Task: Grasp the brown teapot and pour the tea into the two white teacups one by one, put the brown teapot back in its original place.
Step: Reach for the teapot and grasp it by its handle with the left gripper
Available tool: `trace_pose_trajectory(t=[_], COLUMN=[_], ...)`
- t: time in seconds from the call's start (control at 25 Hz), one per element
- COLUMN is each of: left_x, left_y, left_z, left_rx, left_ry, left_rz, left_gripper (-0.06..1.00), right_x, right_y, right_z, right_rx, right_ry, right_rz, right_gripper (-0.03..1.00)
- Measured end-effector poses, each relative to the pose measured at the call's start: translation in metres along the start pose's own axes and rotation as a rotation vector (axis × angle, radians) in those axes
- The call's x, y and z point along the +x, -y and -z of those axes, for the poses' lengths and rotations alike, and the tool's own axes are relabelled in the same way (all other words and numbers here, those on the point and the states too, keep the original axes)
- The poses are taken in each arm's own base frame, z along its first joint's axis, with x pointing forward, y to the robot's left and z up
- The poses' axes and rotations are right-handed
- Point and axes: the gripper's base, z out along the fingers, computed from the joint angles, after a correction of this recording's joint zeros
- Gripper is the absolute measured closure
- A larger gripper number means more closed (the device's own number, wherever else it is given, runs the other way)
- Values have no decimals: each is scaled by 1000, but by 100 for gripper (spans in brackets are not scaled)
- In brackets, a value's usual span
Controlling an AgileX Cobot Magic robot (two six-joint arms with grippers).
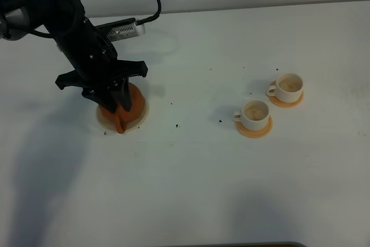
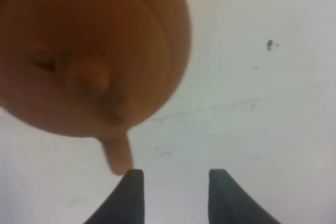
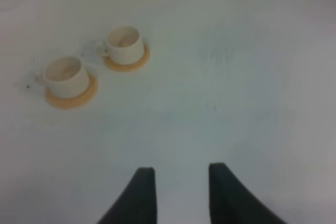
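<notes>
**Fig. Offset between pot and left jaws.** The brown teapot (image 1: pixel 132 103) is shown upright on the cream saucer (image 1: pixel 103 121), at the left of the bench (image 1: pixel 191 189). The left arm (image 1: pixel 75 33) is held directly above it.

In the left wrist view the left jaws are seen apart and empty. The teapot (image 2: pixel 89 56) is not enclosed by them. It lies ahead of the tips and off towards one jaw, and only bare bench is framed by the gap. A short stub (image 2: pixel 118 156) projects from the body. Whether it is spout or handle cannot be resolved. It ends just beside one fingertip (image 2: pixel 132 182), so the pot's long axis is judged to run along the reach of the jaws, not across their gap.

The right jaws are likewise apart and empty, over bare bench. The two white teacups (image 1: pixel 255 113) (image 1: pixel 288 85) stand on orange coasters (image 1: pixel 254 132), well apart from the pot. The left arm is clearly the nearer.
</notes>
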Motion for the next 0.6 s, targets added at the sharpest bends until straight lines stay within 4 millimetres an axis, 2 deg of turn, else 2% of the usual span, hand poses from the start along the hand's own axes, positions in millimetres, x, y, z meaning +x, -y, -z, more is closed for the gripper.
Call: trace_pose_trajectory(t=[0.6], left_x=[7], left_y=[-10], left_z=[-12], left_rx=[-113], left_ry=[-46], left_rz=[32], left_gripper=[65], right_x=[0], right_y=[0], right_z=[0], right_rx=[0], right_ry=[0], right_rz=[0], right_gripper=[73])
